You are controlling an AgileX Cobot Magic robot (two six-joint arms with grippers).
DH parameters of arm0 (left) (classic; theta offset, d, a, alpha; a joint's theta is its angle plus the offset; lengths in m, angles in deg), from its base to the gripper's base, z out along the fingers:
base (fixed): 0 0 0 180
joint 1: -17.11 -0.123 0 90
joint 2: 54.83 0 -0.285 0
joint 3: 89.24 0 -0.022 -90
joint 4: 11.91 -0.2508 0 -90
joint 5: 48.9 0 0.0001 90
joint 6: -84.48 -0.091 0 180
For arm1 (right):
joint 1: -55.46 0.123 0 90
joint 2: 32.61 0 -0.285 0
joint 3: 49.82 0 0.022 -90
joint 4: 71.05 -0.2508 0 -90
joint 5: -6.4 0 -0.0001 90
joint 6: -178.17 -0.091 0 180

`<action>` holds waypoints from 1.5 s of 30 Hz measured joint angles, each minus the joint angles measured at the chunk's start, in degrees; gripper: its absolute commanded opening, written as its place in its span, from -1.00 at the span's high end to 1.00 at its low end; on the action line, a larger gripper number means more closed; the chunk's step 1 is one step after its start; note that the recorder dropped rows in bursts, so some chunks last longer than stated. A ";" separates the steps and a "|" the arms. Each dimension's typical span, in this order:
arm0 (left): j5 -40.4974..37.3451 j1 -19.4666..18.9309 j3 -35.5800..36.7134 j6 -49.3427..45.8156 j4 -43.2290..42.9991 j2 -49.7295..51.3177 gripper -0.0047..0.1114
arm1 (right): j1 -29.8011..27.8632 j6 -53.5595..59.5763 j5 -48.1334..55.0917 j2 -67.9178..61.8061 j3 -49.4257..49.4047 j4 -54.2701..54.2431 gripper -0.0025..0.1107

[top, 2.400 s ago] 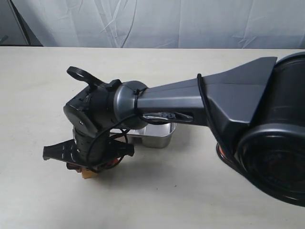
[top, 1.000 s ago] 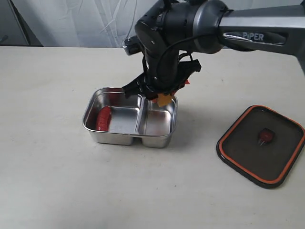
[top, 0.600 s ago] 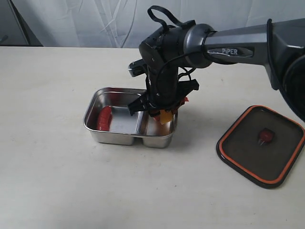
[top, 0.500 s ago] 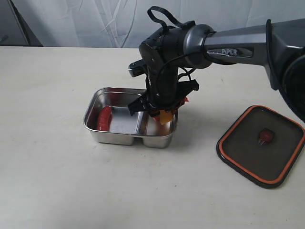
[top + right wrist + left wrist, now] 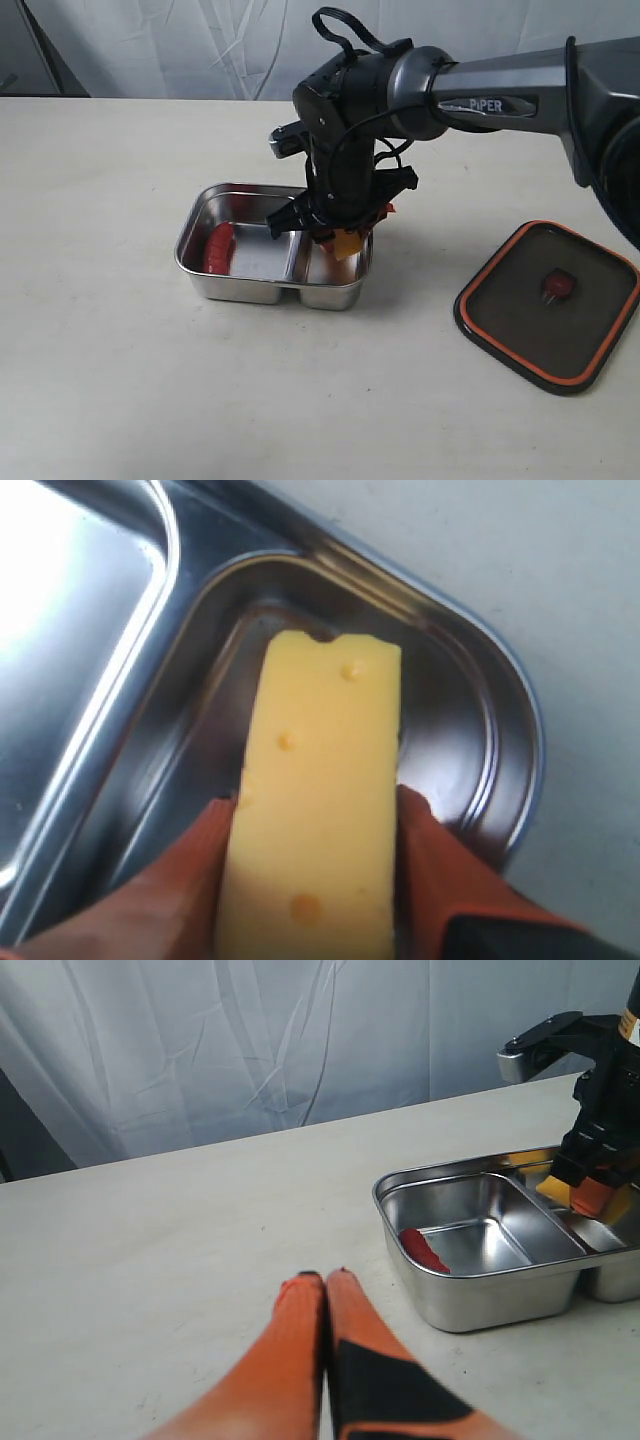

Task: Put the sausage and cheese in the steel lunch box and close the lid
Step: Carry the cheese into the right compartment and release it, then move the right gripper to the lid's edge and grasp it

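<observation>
Cheese: I see the yellow-orange bar-shaped toy cheese (image 5: 318, 780) clamped between the two orange fingers (image 5: 185, 885) of the right gripper (image 5: 338, 238). The pads press on its two long sides.
Cheese position: it hangs over the smaller compartment of the box, near that compartment's rounded outer corner. I cannot tell whether its lower end touches the floor of the compartment.
Lunch box: the shiny rectangular stainless-steel lunch box (image 5: 250, 290) stands uncovered on the table. One divider separates a larger compartment from a smaller one.
Sausage: the glossy red ridged toy sausage (image 5: 219, 247) lies in the larger compartment, along the wall farthest from the divider.
Lid: the dark translucent rectangular lid (image 5: 510, 310) lies flat on the table, well apart from the box, to its right in the exterior view. I note an orange ring inside its black rim and a small red-orange valve at its centre.
Right arm: the dark arm reaches in from the right, with its wrist pointing down over the box.
Left gripper: the left gripper (image 5: 324, 1278) has its orange fingers pressed together tip to tip with nothing between them. It sits over bare table, near the box but apart from it.
Surroundings: a pale beige table (image 5: 120, 380) with a creased white curtain (image 5: 200, 40) behind it.
</observation>
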 measured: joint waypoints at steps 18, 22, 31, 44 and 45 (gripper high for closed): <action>0.00 0.00 0.00 0.00 0.00 0.00 0.92 | -0.10 2.42 7.04 3.75 0.00 1.09 0.47; 0.00 0.00 0.00 0.00 0.00 0.00 0.92 | -0.09 1.74 8.13 8.34 0.00 3.20 0.74; 0.00 0.00 0.00 0.00 0.00 0.00 0.92 | -0.09 -2.48 15.44 18.44 -0.11 13.11 0.97; 0.00 0.00 0.00 0.00 0.00 0.00 0.92 | -0.09 -22.42 13.81 31.87 -28.56 24.41 0.97; 0.00 0.00 0.00 0.00 0.00 0.00 0.92 | -0.09 -24.68 12.24 32.52 -33.45 25.69 0.97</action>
